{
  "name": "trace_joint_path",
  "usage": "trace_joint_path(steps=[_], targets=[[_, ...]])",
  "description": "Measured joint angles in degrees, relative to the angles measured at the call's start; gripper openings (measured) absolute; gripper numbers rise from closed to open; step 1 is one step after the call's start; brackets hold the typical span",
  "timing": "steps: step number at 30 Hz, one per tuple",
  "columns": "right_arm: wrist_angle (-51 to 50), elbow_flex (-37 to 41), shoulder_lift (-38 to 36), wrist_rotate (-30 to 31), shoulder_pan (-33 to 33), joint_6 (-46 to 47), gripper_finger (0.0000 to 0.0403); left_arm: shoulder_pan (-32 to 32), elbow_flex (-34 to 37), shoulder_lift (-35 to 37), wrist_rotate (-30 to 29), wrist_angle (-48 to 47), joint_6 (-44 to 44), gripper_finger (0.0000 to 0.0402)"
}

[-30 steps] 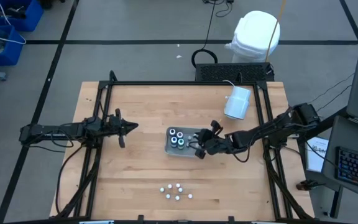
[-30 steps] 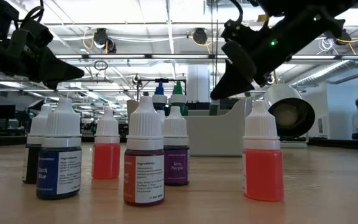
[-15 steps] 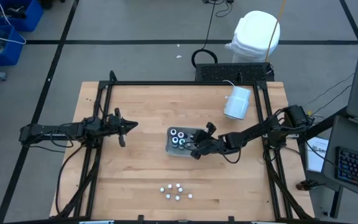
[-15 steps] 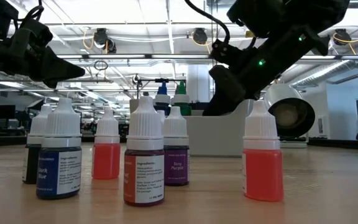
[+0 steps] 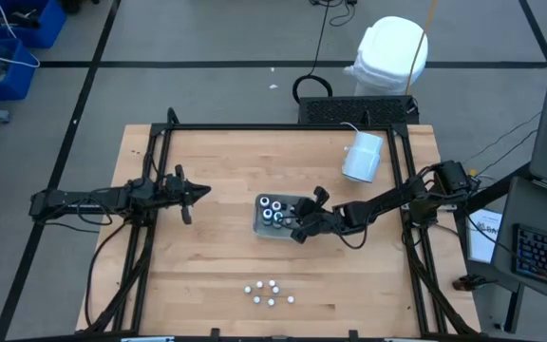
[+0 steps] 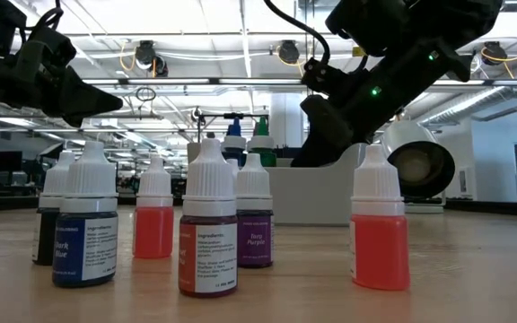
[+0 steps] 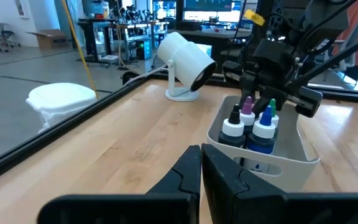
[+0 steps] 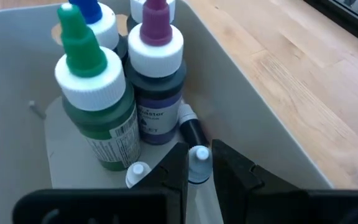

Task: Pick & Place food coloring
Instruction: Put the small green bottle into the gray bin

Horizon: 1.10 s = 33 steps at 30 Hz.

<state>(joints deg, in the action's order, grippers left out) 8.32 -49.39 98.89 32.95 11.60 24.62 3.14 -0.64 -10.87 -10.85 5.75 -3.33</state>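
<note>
Several tiny white-capped food coloring bottles (image 6: 208, 229) stand upright near the table's near edge (image 5: 269, 292). The grey tray (image 5: 262, 224) at mid-table holds bigger dark bottles with green (image 8: 94, 102), purple (image 8: 156, 71) and blue (image 8: 93, 17) tops, standing on its floor. My right gripper (image 8: 199, 167) reaches down into the tray's right end (image 5: 300, 226) and is shut on a tiny bottle. Another small white cap (image 8: 137, 172) lies beside it. My left gripper (image 5: 187, 196) hovers shut, left of the tray. My right gripper pinches a tiny bottle by its white cap (image 8: 199, 154) between its two fingers. It comes slanting down from the table's right side into the tray. Another tiny bottle's dark body (image 8: 192, 132) lies beyond the fingers, low beside the tray's wall; whether the held one rests on the floor I cannot tell.
A big white cylinder (image 5: 363, 157) on a small base sits at the table's far right. A black frame (image 5: 283, 127) runs around the table. Bare wood lies between the tray and the row of small bottles.
My right gripper moved toward the table's left edge and down, into the tray's right end beside the bigger bottles, then held still. The left arm and the bottles near the near edge kept their places.
</note>
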Motion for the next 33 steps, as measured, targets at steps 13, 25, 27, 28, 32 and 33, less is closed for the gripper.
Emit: trace_joint_path(steps=[13, 25, 27, 28, 32, 33], targets=[[-3.9, 0.1, -1.1, -0.4, 0.0, 0.2, 0.0045, 0.0, 0.0, 0.0, 0.0, -0.5, 0.0, 0.0019], [-7.8, 0.3, -2.7, -3.3, -0.4, 0.1, 0.0045, 0.0, 0.0, 0.0, 0.3, -1.8, -1.3, 0.0019], [-7.6, 0.3, -2.8, -3.2, -0.4, 0.0, 0.0046, 0.0, 0.0, 0.0, 0.3, -1.8, -1.3, 0.0019], [-7.5, 0.3, -2.8, -3.2, -0.4, 0.0, 0.0047, 0.0, 0.0, 0.0, 0.3, -1.8, -1.4, 0.0019], [-7.1, 0.3, -2.8, -3.2, -0.5, 0.2, 0.0068, 0.0, 0.0, 0.0, 0.3, -1.7, -1.4, 0.0019], [-7.1, 0.3, -2.8, -3.2, -0.6, 0.2, 0.0075, 0.0, 0.0, 0.0, 0.3, -1.7, -1.4, 0.0019]])
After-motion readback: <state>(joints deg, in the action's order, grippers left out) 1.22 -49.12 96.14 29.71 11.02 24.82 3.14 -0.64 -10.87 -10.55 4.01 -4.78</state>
